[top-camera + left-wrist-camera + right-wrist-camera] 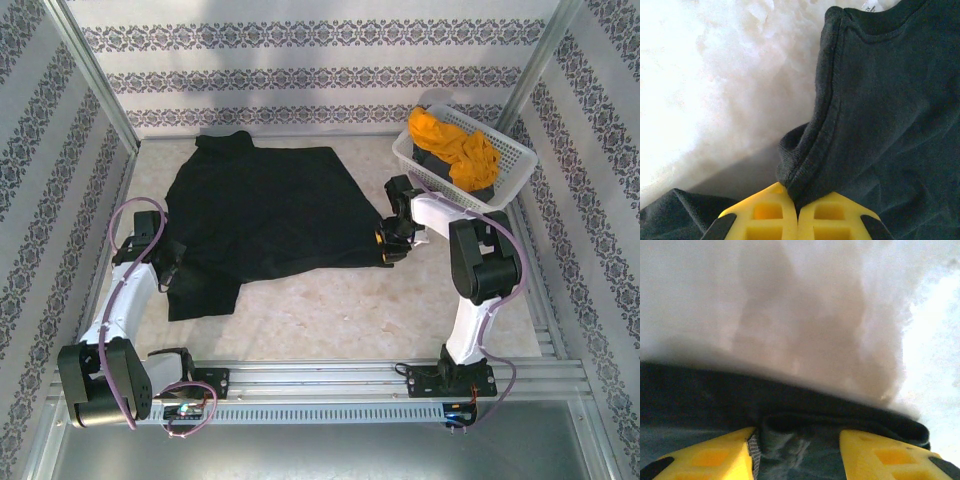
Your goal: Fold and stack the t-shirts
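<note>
Black t-shirt (pixel 260 215) | L tool (pixel 797 202) pinches it | neck label (pixel 872 4) illegible

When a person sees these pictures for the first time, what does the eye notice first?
A large black t-shirt lies spread over the middle of the table. The left fingers are shut on its edge at the left side, and the right fingers stand apart at its right edge. At the far right, a white lattice basket holds a crumpled orange-yellow t-shirt.
</note>
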Action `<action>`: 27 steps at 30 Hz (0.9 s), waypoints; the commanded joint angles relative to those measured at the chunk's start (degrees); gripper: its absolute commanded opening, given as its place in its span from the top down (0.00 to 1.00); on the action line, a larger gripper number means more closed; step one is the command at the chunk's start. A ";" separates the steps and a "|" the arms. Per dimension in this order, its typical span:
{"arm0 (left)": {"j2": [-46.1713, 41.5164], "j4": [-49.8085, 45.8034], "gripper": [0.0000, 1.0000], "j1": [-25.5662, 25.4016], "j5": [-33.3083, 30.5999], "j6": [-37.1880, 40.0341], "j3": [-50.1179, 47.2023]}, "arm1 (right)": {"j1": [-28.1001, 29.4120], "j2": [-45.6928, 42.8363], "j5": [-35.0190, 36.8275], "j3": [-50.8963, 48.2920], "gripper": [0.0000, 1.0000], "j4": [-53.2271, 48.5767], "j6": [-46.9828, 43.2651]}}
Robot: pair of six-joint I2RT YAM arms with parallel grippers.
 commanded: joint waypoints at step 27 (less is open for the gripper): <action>1.00 2.04 1.00 0.72 2.92 -0.88 2.40 | -4.46 -11.63 10.90 14.33 1.00 -9.26 -25.47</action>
